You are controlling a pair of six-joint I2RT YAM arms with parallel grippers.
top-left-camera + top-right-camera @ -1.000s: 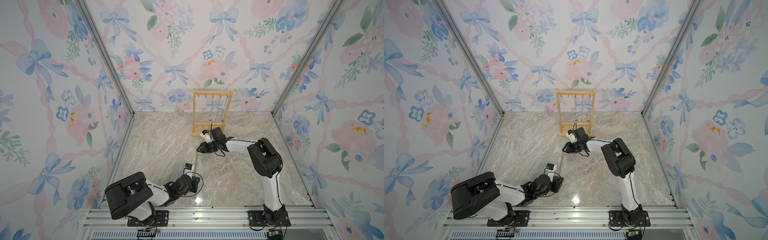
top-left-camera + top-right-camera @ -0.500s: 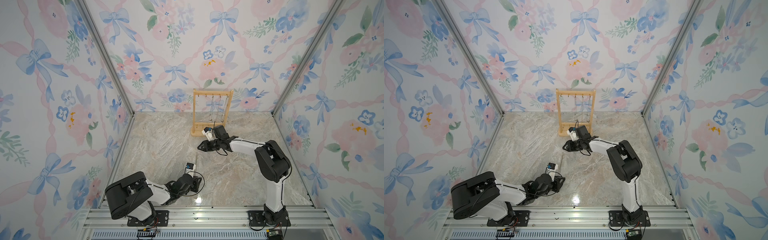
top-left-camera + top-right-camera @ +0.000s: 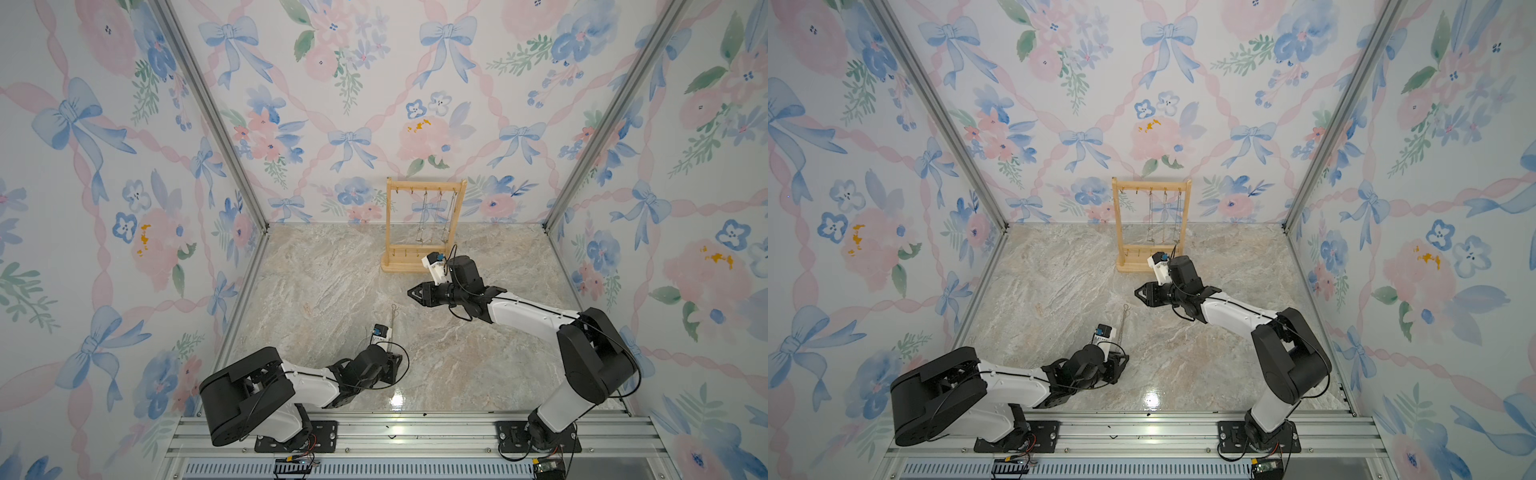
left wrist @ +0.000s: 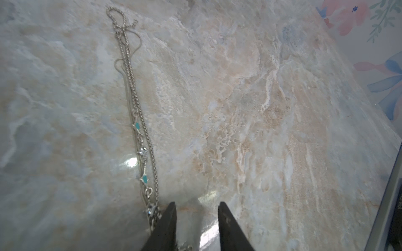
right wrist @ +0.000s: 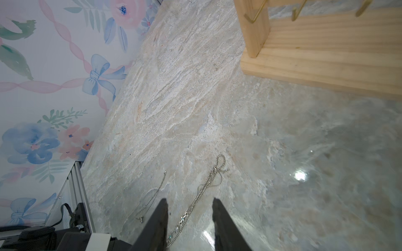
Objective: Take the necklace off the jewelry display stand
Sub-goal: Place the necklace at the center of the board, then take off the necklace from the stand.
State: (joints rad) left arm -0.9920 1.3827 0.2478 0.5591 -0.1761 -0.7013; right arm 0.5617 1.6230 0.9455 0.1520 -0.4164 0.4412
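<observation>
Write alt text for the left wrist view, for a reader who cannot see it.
A silver necklace with small turquoise charms lies stretched in a line on the marble table. Its near end reaches one dark finger of the left gripper, whose jaws stand open. Floral wallpaper shows at one corner.

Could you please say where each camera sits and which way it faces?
Top views: high in front, looking down at left arm, right arm and the light pine jewelry display stand.
Left wrist: behind the left gripper, facing the marble tabletop and a turquoise-studded silver necklace.
Right wrist: behind the right gripper, facing the tabletop and stand base.
Both wrist views share that necklace.
</observation>
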